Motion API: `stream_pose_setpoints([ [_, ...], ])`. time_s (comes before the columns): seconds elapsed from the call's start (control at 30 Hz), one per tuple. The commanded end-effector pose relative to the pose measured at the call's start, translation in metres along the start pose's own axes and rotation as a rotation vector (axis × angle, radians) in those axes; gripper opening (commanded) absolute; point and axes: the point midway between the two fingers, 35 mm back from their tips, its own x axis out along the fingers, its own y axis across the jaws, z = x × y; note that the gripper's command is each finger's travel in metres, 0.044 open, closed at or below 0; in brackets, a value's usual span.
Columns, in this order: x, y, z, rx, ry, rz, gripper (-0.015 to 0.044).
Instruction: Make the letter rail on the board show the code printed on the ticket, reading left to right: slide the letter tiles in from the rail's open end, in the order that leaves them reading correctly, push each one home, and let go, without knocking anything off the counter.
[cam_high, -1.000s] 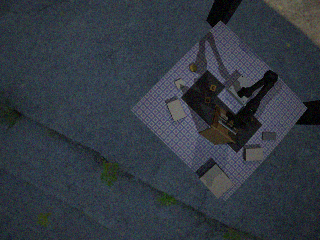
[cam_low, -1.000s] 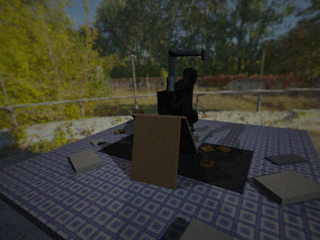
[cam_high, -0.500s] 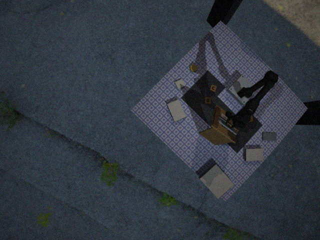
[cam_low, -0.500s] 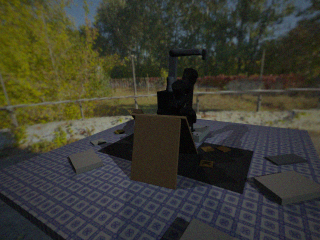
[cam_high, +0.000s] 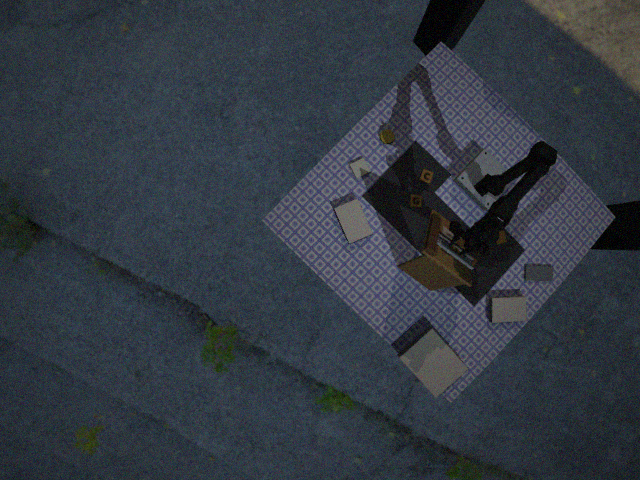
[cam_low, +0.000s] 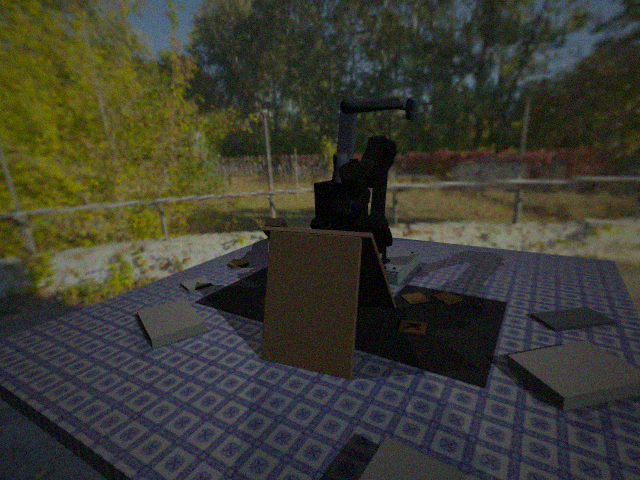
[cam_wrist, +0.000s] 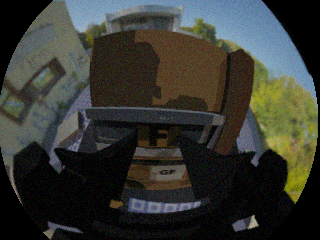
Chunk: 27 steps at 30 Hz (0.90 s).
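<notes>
- I see a brown letter tile (cam_wrist: 160, 175) clamped between the pincer (cam_wrist: 158, 160) fingers in the wrist view; its letter is an F.
- The tile sits just below the grey letter rail (cam_wrist: 156, 116), which runs across the face of the brown board (cam_wrist: 170, 70).
- From above, I find the pincer (cam_high: 457, 235) at the board (cam_high: 436, 268), which stands tilted on a dark mat (cam_high: 398, 206).
- Several loose tiles lie flat on that mat, among them one marked C (cam_high: 425, 176) and one (cam_high: 415, 200) nearer the board, whose letter I cannot read with certainty.
- I note the mat lies on a surface (cam_high: 320, 242) with a blue-white checked pattern.
- Grey flat blocks (cam_high: 354, 220) lie around the mat, apart from it, and a small round yellow object (cam_high: 386, 136) lies near the surface's far edge.
</notes>
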Motion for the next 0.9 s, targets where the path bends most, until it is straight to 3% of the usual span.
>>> stream_pose_setpoints([
  [0.0,0.0,-0.002,-0.001,-0.002,0.002,0.004,0.0],
  [0.87,0.0,-0.016,-0.001,-0.003,0.002,0.002,0.0],
])
